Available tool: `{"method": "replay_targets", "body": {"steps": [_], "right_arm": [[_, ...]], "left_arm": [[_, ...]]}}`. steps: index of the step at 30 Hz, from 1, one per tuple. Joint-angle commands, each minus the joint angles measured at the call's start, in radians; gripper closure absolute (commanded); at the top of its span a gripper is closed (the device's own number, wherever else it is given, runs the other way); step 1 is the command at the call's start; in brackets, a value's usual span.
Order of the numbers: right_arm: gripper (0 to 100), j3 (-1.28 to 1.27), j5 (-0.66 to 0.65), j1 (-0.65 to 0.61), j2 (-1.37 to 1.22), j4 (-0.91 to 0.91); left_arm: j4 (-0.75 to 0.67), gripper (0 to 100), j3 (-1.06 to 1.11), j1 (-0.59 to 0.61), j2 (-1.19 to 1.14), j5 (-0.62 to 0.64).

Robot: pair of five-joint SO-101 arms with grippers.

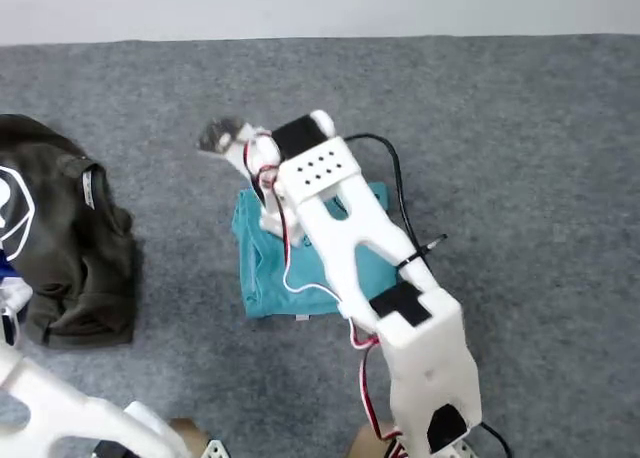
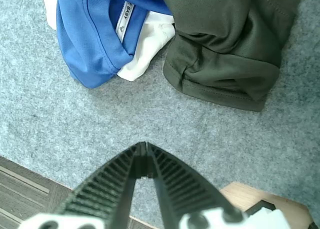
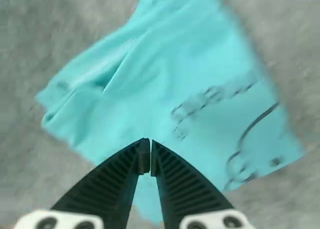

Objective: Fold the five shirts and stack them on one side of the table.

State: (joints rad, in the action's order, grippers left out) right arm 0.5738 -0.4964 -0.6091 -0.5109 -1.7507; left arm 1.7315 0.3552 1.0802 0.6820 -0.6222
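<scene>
While the teal shirt (image 3: pixel 165 79) sits just below the right gripper (image 3: pixel 145 141), jaws shut and empty, the left gripper (image 2: pixel 146 145), also shut, is off by the olive shirt (image 2: pixel 225 49).

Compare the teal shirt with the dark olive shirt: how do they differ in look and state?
Colour: the teal shirt is bright, the dark olive shirt drab. Shape: the teal shirt lies flat as a compact rectangle; the olive one is bunched in a heap. Place: teal sits alone mid-table; olive lies beside a blue shirt. Both rest on the grey table.
</scene>
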Motion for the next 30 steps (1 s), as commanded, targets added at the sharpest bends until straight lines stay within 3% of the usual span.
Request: {"method": "replay_targets", "body": {"steps": [1,8,14,20,30], "right_arm": [[99.0,-0.14,0.032,-0.041,0.105,-0.007],[99.0,-0.27,0.038,-0.183,0.096,0.165],[99.0,-0.284,0.054,-0.28,0.022,0.189],[99.0,-0.224,0.058,-0.274,0.074,0.14],[99.0,-0.213,0.057,-0.151,0.151,0.036]], "left_arm": [[-0.002,99,-0.005,0.002,0.023,-0.002],[-0.002,99,-0.004,0.002,0.023,-0.002],[-0.002,99,-0.004,0.002,0.023,-0.002],[-0.002,99,-0.004,0.002,0.023,-0.002],[-0.002,99,-0.004,0.002,0.023,-0.002]]}}
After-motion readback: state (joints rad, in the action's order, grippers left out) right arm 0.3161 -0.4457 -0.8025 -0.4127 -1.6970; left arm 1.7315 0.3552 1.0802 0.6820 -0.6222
